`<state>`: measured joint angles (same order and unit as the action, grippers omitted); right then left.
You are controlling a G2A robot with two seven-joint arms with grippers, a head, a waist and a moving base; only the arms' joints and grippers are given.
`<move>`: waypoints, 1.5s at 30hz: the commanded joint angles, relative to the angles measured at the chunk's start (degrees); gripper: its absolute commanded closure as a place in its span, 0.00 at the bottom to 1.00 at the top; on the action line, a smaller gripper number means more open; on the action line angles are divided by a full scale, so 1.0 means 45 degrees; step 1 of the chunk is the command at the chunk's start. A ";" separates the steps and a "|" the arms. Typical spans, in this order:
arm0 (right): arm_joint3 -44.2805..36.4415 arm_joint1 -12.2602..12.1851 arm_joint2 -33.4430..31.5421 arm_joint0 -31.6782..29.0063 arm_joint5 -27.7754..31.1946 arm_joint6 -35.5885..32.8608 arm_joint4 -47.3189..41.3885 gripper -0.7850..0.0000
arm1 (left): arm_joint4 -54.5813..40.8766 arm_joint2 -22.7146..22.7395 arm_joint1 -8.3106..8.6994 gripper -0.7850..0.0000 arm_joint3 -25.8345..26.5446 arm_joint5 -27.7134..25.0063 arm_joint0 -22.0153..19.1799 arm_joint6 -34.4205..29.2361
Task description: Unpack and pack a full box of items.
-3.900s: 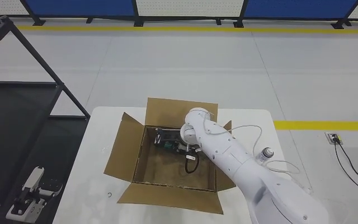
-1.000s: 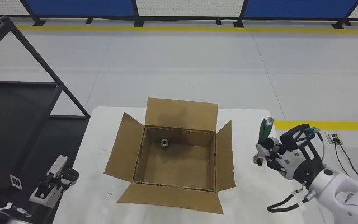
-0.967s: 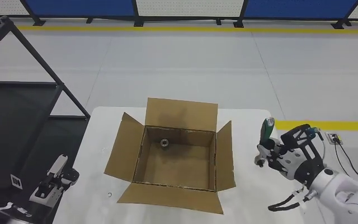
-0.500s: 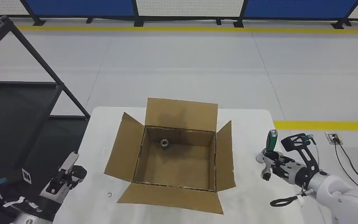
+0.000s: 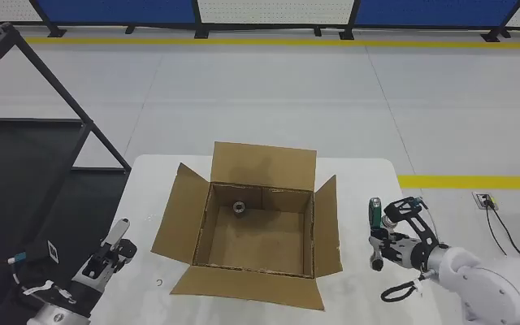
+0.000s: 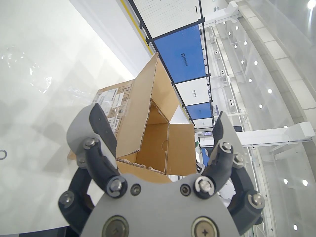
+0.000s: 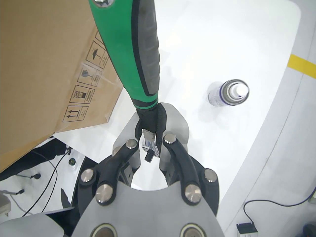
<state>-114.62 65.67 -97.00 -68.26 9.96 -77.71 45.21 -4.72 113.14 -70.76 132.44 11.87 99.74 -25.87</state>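
Note:
The open cardboard box (image 5: 254,276) stands mid-table with its flaps spread; a small dark round part (image 5: 238,206) lies on its floor near the far wall. Just right of the box, my right gripper (image 5: 380,238) is shut on a green-handled tool (image 5: 374,213) held with its handle toward the far side. In the right wrist view the gripper (image 7: 148,130) pinches the tool's black neck below the green handle (image 7: 133,38), beside the box wall (image 7: 44,50). At the table's front left corner my left gripper (image 5: 120,236) stands open and empty, its fingers (image 6: 102,124) pointing at the box (image 6: 158,129).
A spray can (image 7: 228,96) stands upright on the white table to the right of the box, beyond the held tool. A small metal ring (image 5: 158,283) lies on the table front left of the box. A black frame (image 5: 49,154) stands left of the table.
My right gripper, earlier inside the box, now holds the tool outside it and has drifted left toward the box's right flap. My left gripper has moved toward the box.

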 commanded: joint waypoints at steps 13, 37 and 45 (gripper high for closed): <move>0.4435 -0.0263 0.2487 0.2712 -0.0291 -0.2286 0.0930 1.00 | -0.0172 0.0123 0.0057 0.00 0.0076 0.0189 -0.0251 0.0257; 0.7743 -0.0363 0.5308 0.5041 -0.1726 -0.2286 0.1572 1.00 | -0.0399 0.0171 0.0125 0.00 -0.0096 0.0025 -0.0093 0.0407; 0.8214 -0.0328 0.5947 0.5382 -0.2079 -0.2284 0.1807 1.00 | -0.0595 0.0316 0.0126 0.00 -0.0115 -0.0150 0.0114 0.0477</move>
<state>-77.90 64.17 -70.44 -44.25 0.85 -88.00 53.29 -7.29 114.47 -70.19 131.92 11.28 100.12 -23.77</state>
